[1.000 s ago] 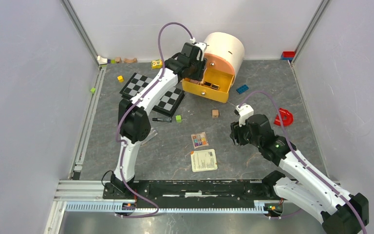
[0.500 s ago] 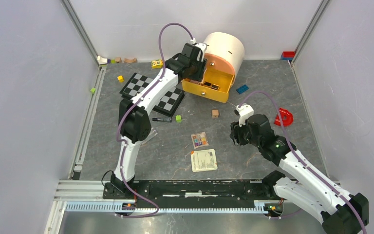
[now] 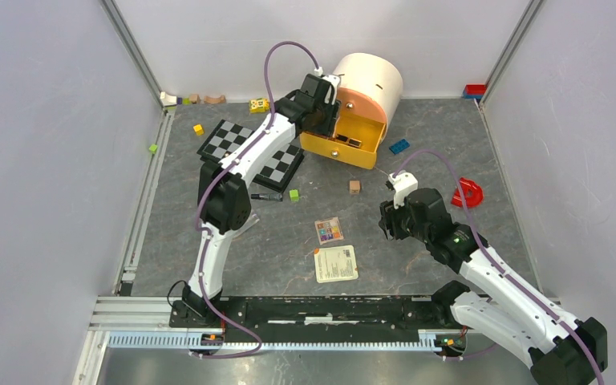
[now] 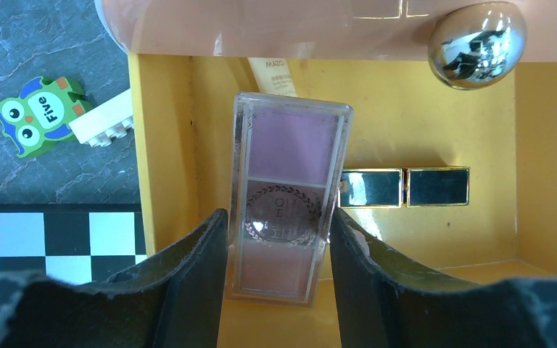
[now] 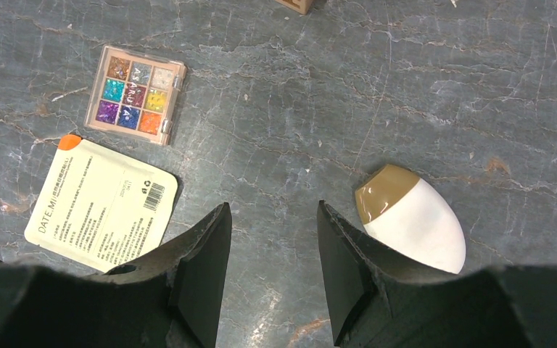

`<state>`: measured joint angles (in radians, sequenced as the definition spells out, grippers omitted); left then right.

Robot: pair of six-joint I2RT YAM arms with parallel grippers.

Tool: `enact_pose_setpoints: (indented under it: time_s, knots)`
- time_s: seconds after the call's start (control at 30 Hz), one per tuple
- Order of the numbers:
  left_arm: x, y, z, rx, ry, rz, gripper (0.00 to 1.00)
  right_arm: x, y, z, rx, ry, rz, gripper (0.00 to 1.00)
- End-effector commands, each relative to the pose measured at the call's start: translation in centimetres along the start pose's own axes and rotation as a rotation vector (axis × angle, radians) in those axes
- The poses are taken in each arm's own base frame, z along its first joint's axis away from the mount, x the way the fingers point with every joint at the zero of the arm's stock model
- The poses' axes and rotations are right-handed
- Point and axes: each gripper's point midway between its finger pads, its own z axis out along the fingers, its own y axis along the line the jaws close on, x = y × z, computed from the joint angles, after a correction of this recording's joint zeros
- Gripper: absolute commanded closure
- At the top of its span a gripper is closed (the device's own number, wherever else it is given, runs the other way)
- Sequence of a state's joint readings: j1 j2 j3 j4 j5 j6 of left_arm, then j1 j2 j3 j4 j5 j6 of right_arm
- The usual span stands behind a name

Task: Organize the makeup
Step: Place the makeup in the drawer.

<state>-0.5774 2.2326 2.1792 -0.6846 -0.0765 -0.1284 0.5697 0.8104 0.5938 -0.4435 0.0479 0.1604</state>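
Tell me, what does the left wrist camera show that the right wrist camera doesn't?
Left wrist only: the left gripper shut on a pink palette over a yellow drawer, an owl tile, a chessboard. Right wrist only: the open right gripper, a multicolour palette, a sachet, a sponge. Both: grey table and black fingers.

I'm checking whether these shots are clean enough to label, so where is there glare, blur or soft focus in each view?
Left wrist: the chrome knob and the two gold-edged cases throw mirror reflections; the pink palette is sharp. Right wrist: flat, even light, multicolour palette and sponge crisp, no glare. Top external: evenly lit, soft shadows, but fine detail is lost.
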Motion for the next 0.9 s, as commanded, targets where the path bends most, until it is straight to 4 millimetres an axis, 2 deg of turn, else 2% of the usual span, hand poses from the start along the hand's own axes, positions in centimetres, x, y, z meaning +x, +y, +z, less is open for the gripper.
enact_pose_setpoints:
  time_s: [0.0, 0.5, 0.67, 0.87]
  knots:
    - [-1.4, 0.1, 0.0, -0.004, -0.043, -0.063, 0.53, -0.7, 0.0, -0.3, 0.007, -0.024, 0.009, 0.46]
    - [-2.4, -0.3, -0.7, 0.017, -0.065, -0.074, 0.35, -0.8, 0.0, -0.6, 0.007, -0.028, 0.013, 0.47]
    - [-3.0, -0.5, -1.1, 0.028, -0.08, -0.073, 0.33, -0.8, 0.0, -0.6, 0.007, -0.03, 0.015, 0.47]
    - [-5.1, -1.2, -3.2, 0.071, -0.133, -0.079, 0.32, -1.0, 0.0, -0.6, 0.006, -0.036, 0.019, 0.47]
